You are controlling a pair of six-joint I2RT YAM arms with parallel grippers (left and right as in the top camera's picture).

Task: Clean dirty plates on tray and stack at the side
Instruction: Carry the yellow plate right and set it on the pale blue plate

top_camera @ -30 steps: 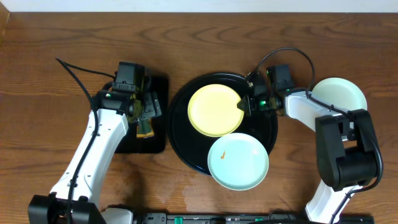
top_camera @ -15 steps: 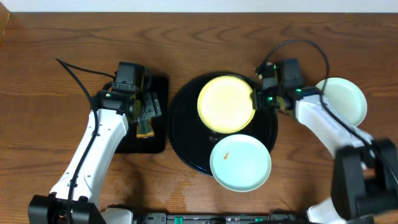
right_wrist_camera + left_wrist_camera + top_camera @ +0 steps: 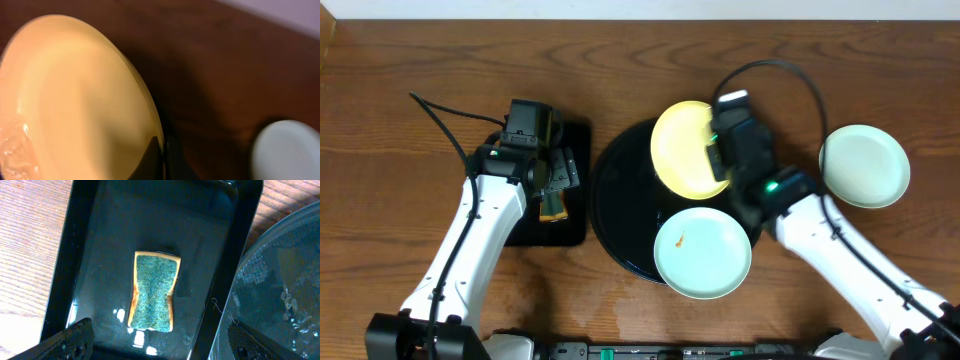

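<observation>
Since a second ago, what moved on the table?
The right gripper, shut on the yellow plate at its rim, tipped it up and carried it toward the far edge of the tray. The left gripper stays open over the sponge; the mint plate on the tray shifted slightly, the other stayed put.

No text, label, brand, number or sign can be read in any view. The dark strip [image 3: 650, 352] at the bottom edge of the overhead view shows small green marks that may be lettering, but they are too small to tell.
</observation>
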